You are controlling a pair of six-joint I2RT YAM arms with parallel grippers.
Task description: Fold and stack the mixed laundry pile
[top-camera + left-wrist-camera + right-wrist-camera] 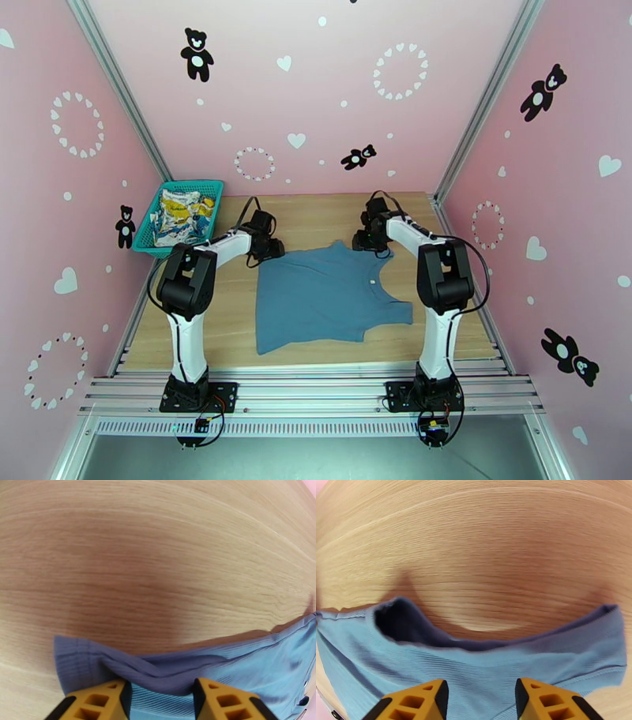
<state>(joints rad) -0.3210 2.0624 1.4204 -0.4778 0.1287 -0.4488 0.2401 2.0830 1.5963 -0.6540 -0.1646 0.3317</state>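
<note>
- progress, as i judge it: early. the top (328,296) lies spread flat and unfolded on the table (229,316), with no crease made and no stack begun.
- left gripper (271,249) sits at the top's far left corner. on its wrist camera the fingers straddle the hem, which is rucked into a ridge there. the jaws stand apart with cloth between them, and i see nothing pinched.
- right gripper (368,241) sits at the top's far right edge, by a strap opening. its jaws are likewise apart over flat cloth, not clamped.
- the printed cloth (180,217) lies crumpled in the basket (193,184), beyond the top's far left corner and well apart from it.
- left to do, by my reckoning: fold the top, fetch the cloth out, fold that, and set one on the other. that is nearly the whole job.
- surface: pale wood with a fine grain, matte, level under the top.
- room: pink walls (316,95) stand behind and to both sides of the top, dotted with black bears, white hearts and rings of hearts. metal posts run up the corners, and rails (316,388) cross on the top's near side, where both arm bases are bolted.
</note>
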